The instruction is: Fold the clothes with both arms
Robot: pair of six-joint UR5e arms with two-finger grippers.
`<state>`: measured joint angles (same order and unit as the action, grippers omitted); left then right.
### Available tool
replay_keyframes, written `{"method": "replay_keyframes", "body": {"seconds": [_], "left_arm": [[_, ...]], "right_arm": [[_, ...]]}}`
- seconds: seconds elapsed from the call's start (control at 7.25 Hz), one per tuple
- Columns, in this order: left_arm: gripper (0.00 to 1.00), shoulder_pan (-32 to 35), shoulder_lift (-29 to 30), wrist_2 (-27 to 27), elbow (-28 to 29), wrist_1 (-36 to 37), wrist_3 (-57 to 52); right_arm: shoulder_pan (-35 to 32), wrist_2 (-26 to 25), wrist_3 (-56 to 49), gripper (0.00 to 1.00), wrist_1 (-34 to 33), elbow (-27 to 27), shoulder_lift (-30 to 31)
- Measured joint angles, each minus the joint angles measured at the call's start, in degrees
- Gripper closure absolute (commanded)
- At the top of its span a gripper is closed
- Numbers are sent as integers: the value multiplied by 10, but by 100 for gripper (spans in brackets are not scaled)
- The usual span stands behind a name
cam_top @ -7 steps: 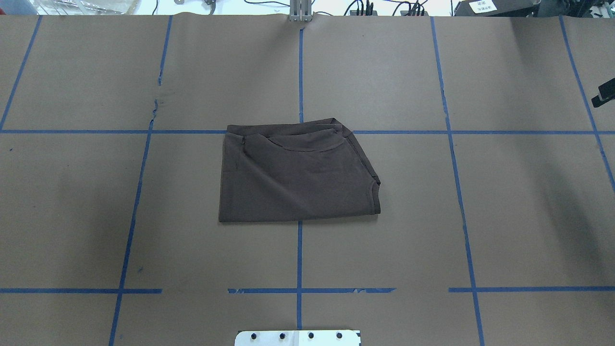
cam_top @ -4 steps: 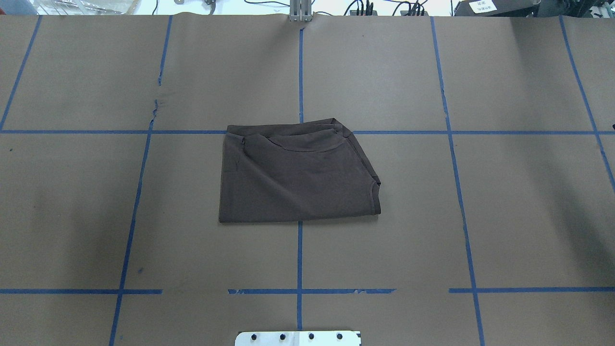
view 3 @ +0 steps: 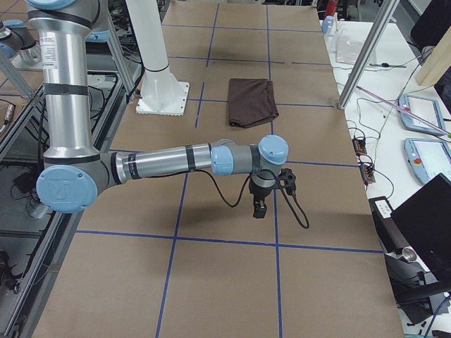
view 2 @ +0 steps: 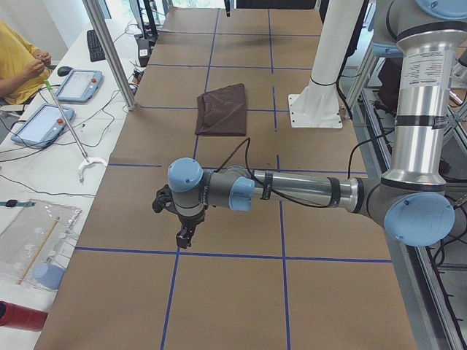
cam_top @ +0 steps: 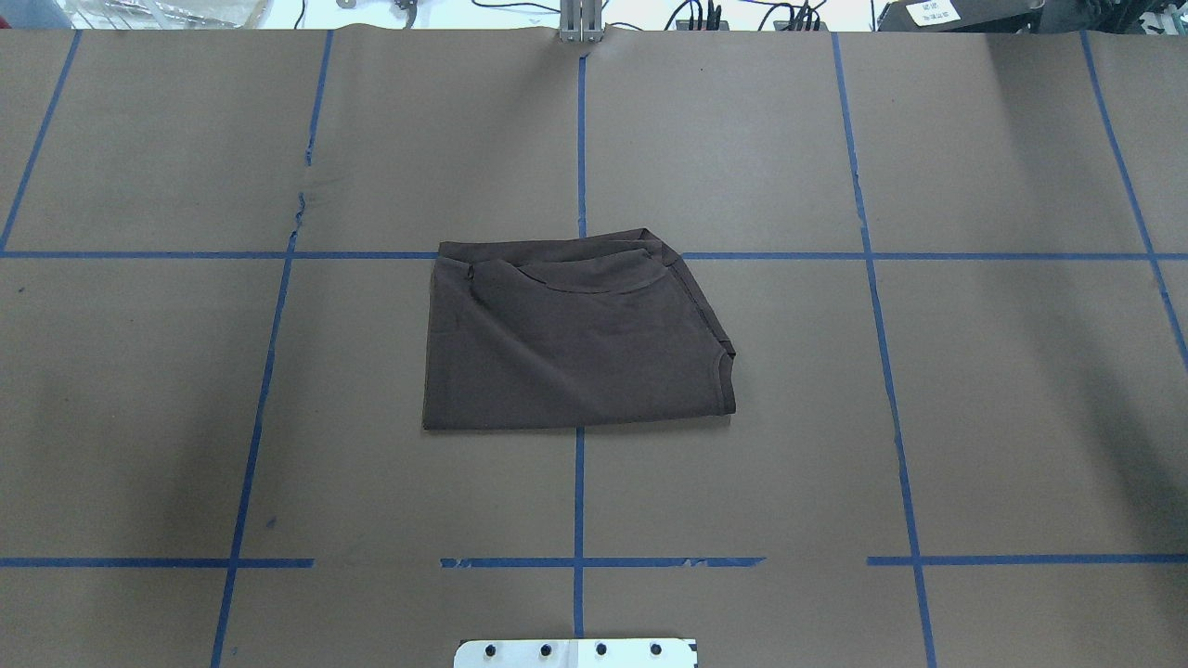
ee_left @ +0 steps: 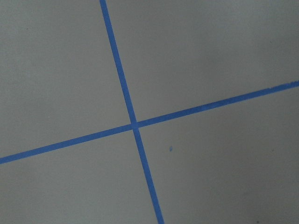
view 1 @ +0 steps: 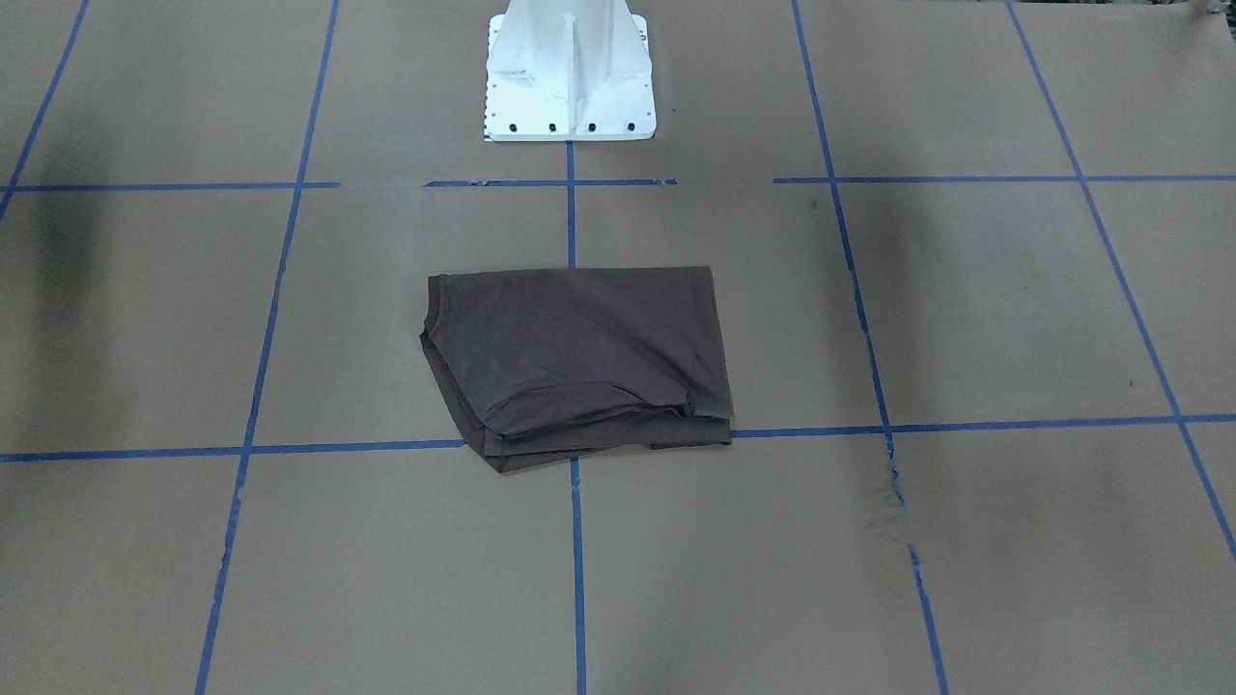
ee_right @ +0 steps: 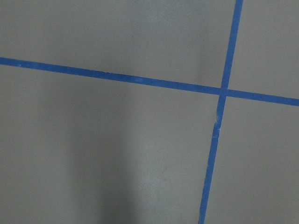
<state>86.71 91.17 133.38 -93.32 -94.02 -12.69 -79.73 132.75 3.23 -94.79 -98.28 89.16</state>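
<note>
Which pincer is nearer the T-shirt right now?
Right, narrowly, judging by the side views. The right pincer hangs short of the outer tape crossing right of the T-shirt; the left pincer hangs almost over the matching crossing left of it. Neither touches it.

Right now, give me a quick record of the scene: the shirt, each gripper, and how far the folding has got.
shirt: dark brown shirt, folded into a compact block, collar on top, at the table's middle
left gripper: left gripper over bare paper near the table's left end; wide open
right gripper: right gripper over bare paper near the right end; wide open
contact: neither touches the shirt
table: table, brown paper, blue tape grid
folding: looks done, edges slightly uneven
</note>
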Motion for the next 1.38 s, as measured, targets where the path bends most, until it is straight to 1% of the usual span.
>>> {"method": "replay_keyframes", "body": {"seconds": [0.69, 0.83, 0.97, 1.1, 1.38], "left_arm": [[0, 6, -5, 2, 2, 1, -6], [0, 6, -3, 4, 15, 0, -5], [0, 7, 0, 18, 36, -2, 0], [0, 9, 2, 38, 48, -2, 19], [0, 10, 6, 50, 52, -4, 67]], "right_arm": [[-11, 37, 26, 0, 2, 10, 9], [-18, 38, 31, 0, 3, 10, 10], [-23, 39, 33, 0, 4, 10, 10], [-25, 39, 39, 0, 19, 13, 10], [-26, 27, 81, 0, 106, 39, 13]]}}
